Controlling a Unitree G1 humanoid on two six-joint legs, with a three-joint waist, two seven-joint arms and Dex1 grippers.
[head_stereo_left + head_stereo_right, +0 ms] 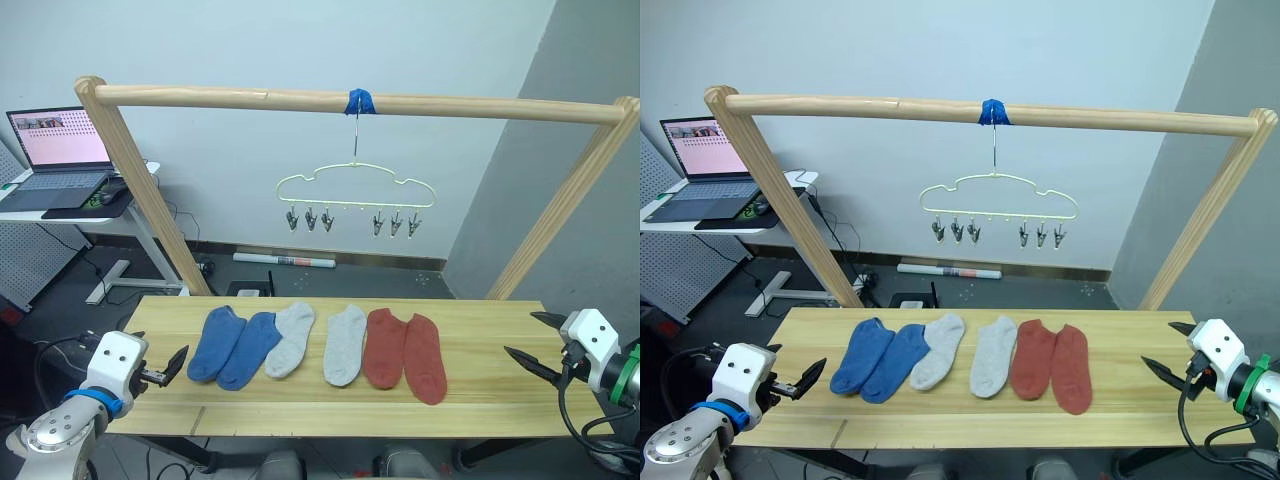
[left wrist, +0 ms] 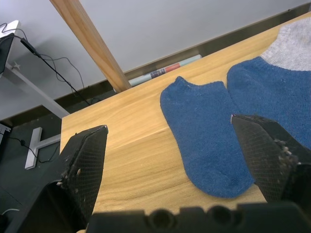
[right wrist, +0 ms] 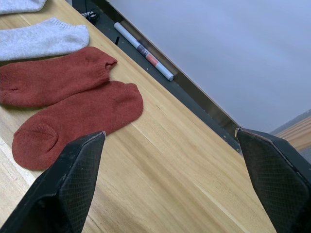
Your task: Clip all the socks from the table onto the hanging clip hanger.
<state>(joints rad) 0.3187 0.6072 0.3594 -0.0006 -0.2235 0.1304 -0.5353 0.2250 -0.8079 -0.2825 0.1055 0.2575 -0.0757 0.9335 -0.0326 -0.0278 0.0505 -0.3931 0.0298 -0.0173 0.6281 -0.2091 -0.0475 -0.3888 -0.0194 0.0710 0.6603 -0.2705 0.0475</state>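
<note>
Lying flat in a row across the middle of the table (image 1: 480, 395): six socks, two blue (image 1: 215, 342) (image 1: 250, 349) at left, two light grey (image 1: 291, 339) (image 1: 346, 344) in the centre, two rust red (image 1: 384, 346) (image 1: 425, 357) at right, neighbours touching or overlapping except for a gap between the two grey ones. Hanging bare above them, upper centre of frame: clip hanger (image 1: 355, 182), hooked on the wooden pole (image 1: 220, 97). Left gripper (image 1: 172, 367) at lower left, fingers spread, empty, near the leftmost blue sock. Right gripper (image 1: 537, 345) at lower right, fingers spread wide, empty, apart from the red pair.

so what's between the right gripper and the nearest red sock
Nothing: in the left eye view, only bare table planks lie between the open right gripper and the outer rust red sock. The right wrist view shows the same bare wood.
</note>
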